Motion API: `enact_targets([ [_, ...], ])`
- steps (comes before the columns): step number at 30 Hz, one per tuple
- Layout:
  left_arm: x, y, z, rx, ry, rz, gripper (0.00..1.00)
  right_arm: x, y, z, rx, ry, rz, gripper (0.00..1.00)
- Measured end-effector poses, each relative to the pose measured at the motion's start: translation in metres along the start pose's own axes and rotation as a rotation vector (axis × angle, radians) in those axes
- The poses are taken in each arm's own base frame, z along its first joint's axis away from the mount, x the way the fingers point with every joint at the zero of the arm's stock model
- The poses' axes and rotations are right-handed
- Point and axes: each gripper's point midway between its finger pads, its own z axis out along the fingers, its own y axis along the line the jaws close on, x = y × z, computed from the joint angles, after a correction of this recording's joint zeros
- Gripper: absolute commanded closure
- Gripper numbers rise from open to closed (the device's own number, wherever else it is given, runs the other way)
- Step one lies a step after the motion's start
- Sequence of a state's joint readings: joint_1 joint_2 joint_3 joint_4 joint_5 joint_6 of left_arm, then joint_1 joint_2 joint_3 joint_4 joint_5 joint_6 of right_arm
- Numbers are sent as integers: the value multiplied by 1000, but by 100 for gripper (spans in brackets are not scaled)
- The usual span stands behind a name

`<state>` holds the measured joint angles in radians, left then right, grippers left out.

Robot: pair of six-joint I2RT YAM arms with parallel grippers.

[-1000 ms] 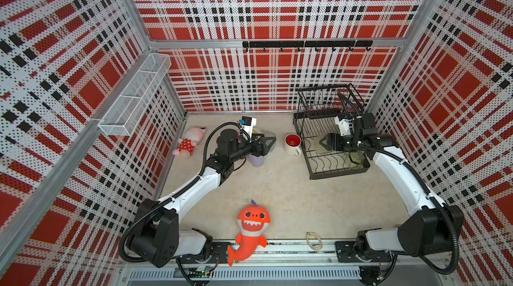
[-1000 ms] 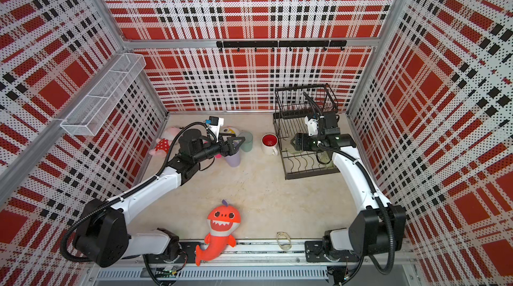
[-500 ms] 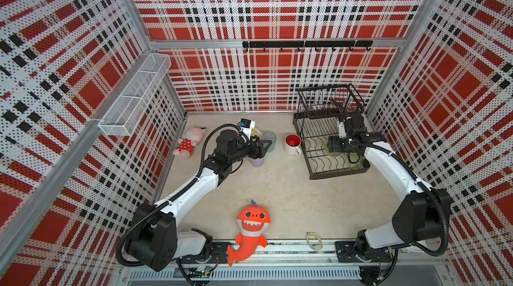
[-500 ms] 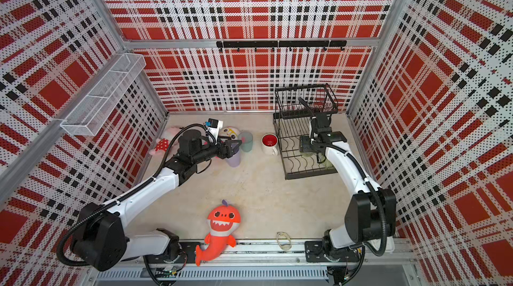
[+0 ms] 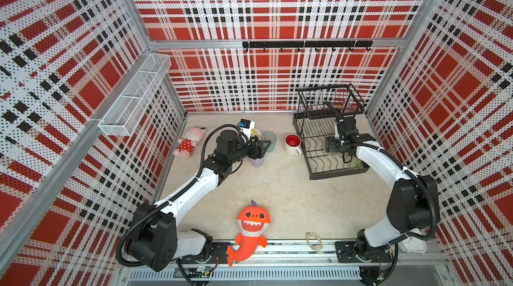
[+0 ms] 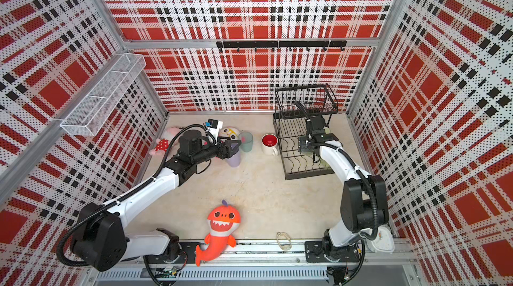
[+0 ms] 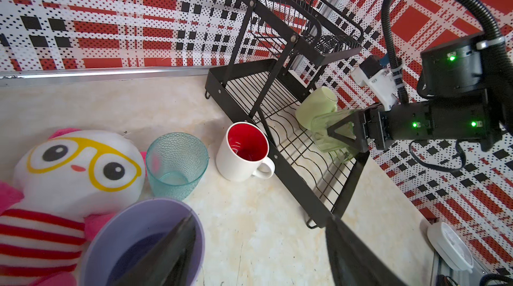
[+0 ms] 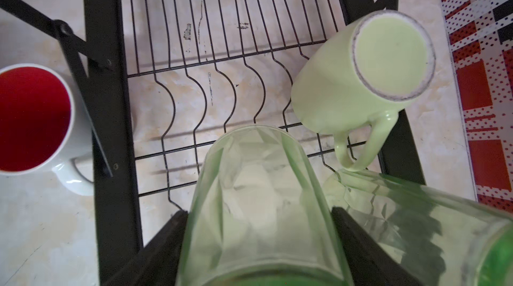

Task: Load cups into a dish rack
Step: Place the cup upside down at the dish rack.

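Both top views: right arm has swung inward in the last second, right gripper (image 5: 333, 144) now over the rack (image 5: 340, 174), mid lower tier; left gripper (image 5: 263, 147) hardly moved, above the lavender cup (image 5: 257, 162) near the tabletop's far edge. Left wrist: jaws spread, both fingers clear of that cup, no pinch yet. Right wrist: fingers (image 8: 161, 243) pinch a tumbler (image 8: 261, 187) above the wires beside the upturned mug (image 8: 327, 98), so release looks next.

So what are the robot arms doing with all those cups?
The right end effector holds a translucent green tumbler low in the black wire dish rack, beside a pale-green mug and another green tumbler. The left end effector, open, hovers above a lavender cup. A teal cup and white red-lined mug wait on the table.
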<state>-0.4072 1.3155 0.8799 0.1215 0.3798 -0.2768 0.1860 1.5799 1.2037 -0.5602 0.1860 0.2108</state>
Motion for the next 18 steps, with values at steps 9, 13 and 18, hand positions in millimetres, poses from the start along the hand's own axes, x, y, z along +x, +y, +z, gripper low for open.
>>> enact_targets([
  [9, 5, 7, 1, -38, 18, 10, 23, 3, -3, 20, 32, -21, 7, 37],
  [13, 9, 11, 2, -53, 28, 7, 23, 3, -1, 29, 35, -19, 7, 36],
  [18, 11, 13, 2, -64, 36, 6, 23, 3, 1, 40, 35, -9, 3, 34],
])
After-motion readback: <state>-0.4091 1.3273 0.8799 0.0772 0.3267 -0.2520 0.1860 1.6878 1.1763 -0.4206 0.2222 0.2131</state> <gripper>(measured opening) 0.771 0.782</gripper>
